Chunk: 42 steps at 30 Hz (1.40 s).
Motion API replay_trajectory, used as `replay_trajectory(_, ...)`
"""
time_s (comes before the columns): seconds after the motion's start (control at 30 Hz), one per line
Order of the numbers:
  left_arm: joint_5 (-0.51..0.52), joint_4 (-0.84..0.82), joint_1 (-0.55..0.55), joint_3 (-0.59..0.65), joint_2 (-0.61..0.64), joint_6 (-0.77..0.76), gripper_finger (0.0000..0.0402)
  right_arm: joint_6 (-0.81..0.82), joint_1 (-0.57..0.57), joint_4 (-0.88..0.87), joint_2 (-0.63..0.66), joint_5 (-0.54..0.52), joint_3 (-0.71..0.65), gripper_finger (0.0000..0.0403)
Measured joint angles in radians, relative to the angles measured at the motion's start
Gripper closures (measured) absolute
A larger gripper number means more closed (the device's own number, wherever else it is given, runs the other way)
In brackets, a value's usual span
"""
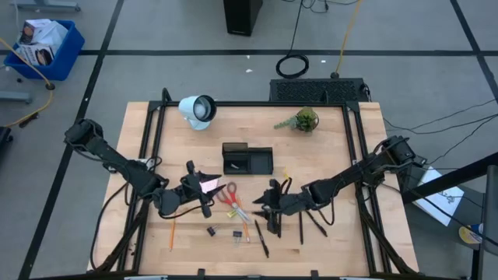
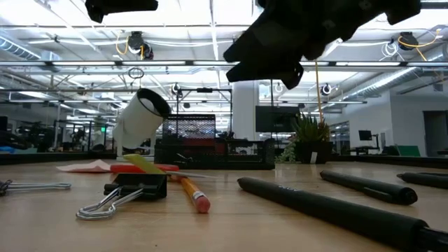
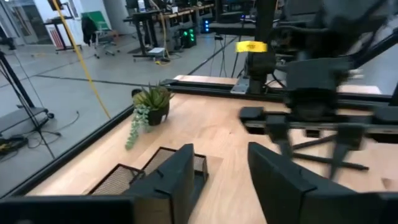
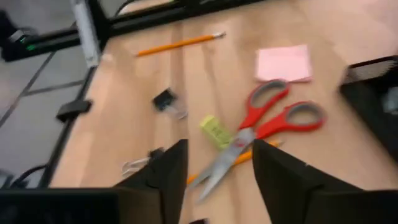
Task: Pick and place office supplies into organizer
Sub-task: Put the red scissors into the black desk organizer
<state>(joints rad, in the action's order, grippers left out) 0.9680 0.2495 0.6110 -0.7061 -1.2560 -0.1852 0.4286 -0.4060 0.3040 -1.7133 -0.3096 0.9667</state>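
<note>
1. Both arms hang above the middle of the tabletop (image 1: 327, 249), each reaching in from its own side edge; nothing is carried yet, so you are at the approach, before any pick.
2. Left gripper (image 3: 221, 180): jaws parted with a clear gap, empty. It hovers beside the pink sticky-note pad (image 1: 208, 183), facing across toward the right arm.
3. Right gripper (image 4: 214, 171): jaws parted, empty. It looks down on the red-handled scissors (image 4: 264, 124), with the small yellow piece (image 4: 216, 130) touching the blades and an orange pencil (image 4: 233, 158) running beneath them.
4. The organizer (image 1: 247, 159) sits near the tabletop centre, toward the far edge, just beyond the scissors. You cannot tell what its compartments hold.
5. The loose supplies lie toward the near edge: black pens (image 2: 336, 206), binder clips (image 2: 129, 192), another pencil (image 1: 172, 234) near the left side.
6. Next move, as a judgement: lower the right jaws over the scissors, mind the yellow piece and pencil crowding them, then lift toward the organizer.
</note>
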Motion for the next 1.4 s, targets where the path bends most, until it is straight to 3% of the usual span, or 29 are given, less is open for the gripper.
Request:
replay_trajectory(0.2, -0.017, 0.009, 0.000, 0.000, 0.000, -0.015, 0.0218, -0.009, 0.004, -0.223, -0.041, 0.013, 0.121, 0.0208)
replay_trajectory(0.33, -0.040, -0.002, 0.003, 0.000, 0.000, 0.000, 0.0218, 0.107, 0.050, -0.368, -0.047, 0.128, 0.156, 0.0215)
replay_trajectory(0.43, -0.085, -0.023, 0.004, 0.000, 0.000, -0.026, 0.0218, 0.178, 0.086, -0.323, -0.047, 0.256, 0.140, 0.0221)
replay_trajectory(0.6, -0.145, -0.046, 0.007, 0.000, 0.000, -0.065, 0.0218, 0.198, 0.130, -0.325, -0.055, 0.369, 0.132, 0.0230)
replay_trajectory(0.77, -0.186, -0.054, 0.009, 0.000, 0.000, -0.091, 0.0218, 0.243, 0.172, -0.200, -0.130, 0.516, 0.132, 0.0232)
replay_trajectory(0.93, -0.196, -0.069, 0.010, 0.000, 0.000, -0.095, 0.0218, 0.305, 0.206, -0.203, -0.204, 0.638, 0.132, 0.0232)
replay_trajectory(1.4, -0.201, -0.075, 0.012, 0.000, 0.000, -0.114, 0.0217, 0.356, 0.203, -0.092, -0.240, 0.656, 0.133, 0.0236)
